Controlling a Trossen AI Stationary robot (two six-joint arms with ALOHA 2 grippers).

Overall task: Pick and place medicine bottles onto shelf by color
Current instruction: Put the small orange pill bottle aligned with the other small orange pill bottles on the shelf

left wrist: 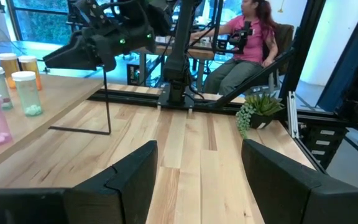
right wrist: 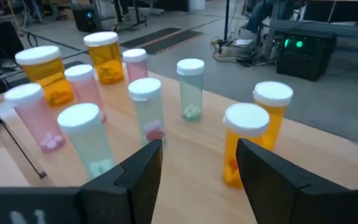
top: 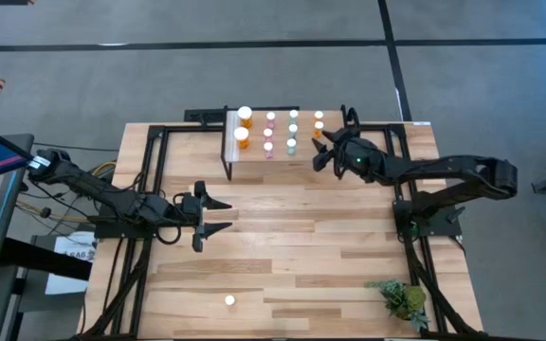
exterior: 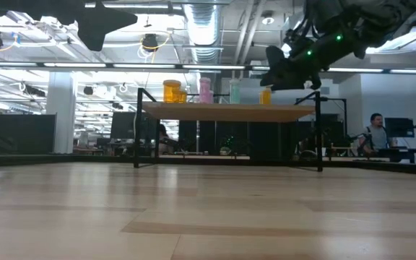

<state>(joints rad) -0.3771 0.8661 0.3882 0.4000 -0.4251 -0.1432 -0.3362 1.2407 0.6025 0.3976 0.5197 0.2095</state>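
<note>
The shelf (top: 254,167) stands at the table's far side on thin black legs. Standing on it are two wide orange bottles (top: 243,127), a row of pink ones (top: 269,134), a row of teal ones (top: 293,131) and two small orange ones (top: 318,121). My right gripper (top: 318,152) hovers open at the shelf's right end, above its top, with a small orange bottle (right wrist: 246,146) just ahead of one finger and nothing between the fingers. My left gripper (top: 218,216) waits open over the table's left middle. One white-capped bottle (top: 229,300) stands on the table near the front edge.
A small green plant (top: 404,298) sits at the table's near right corner. Black frame rails (top: 150,180) run along both sides of the table. Bare wood lies between the shelf and the front edge. A seated person (left wrist: 247,43) shows beyond the table.
</note>
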